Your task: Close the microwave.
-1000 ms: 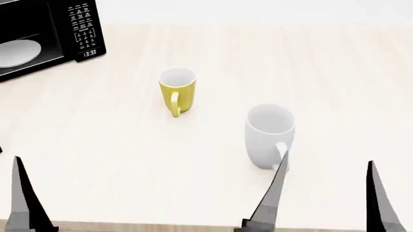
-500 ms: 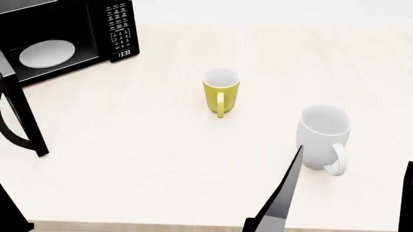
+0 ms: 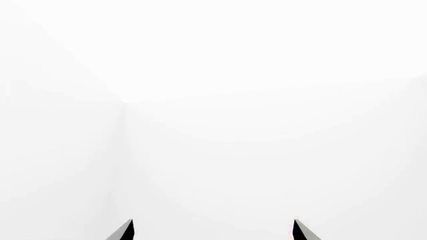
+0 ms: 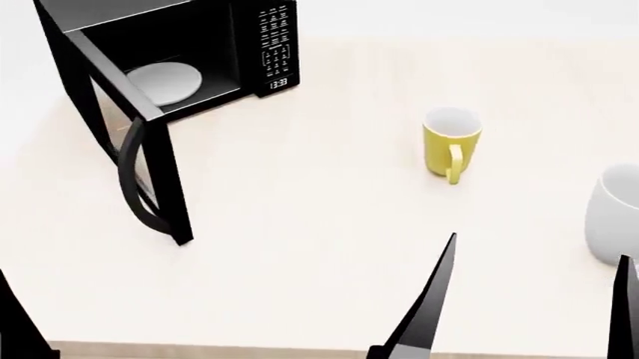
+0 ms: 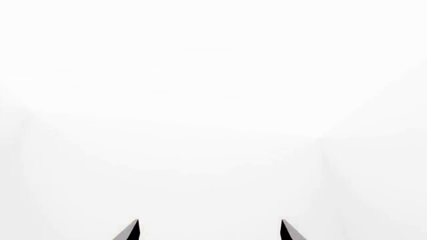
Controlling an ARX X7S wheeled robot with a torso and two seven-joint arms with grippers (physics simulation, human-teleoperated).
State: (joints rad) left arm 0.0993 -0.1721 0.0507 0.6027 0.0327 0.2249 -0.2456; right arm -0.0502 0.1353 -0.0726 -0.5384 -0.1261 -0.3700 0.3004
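The black microwave (image 4: pixel 215 45) stands at the table's far left in the head view. Its glass door (image 4: pixel 120 127) hangs wide open toward me, with the curved black handle (image 4: pixel 135 183) on its outer face. The white turntable plate (image 4: pixel 164 81) shows inside, and the keypad (image 4: pixel 274 37) with clock is on the right front. My right gripper (image 4: pixel 529 299) is open and empty at the table's near edge, well right of the door. Of my left gripper only one fingertip (image 4: pixel 15 325) shows at the bottom left. Both wrist views show spread fingertips (image 3: pixel 123 231) (image 5: pixel 130 231) against blank white.
A yellow mug (image 4: pixel 451 142) stands upright mid-table to the right of the microwave. A white mug (image 4: pixel 619 213) stands at the right edge of view, close to my right gripper. The light wooden table (image 4: pixel 299 247) has its near edge along the bottom.
The head view has swung left: the microwave and its open door have come fully into view, and both mugs have shifted right. My grippers stay low at the near edge.
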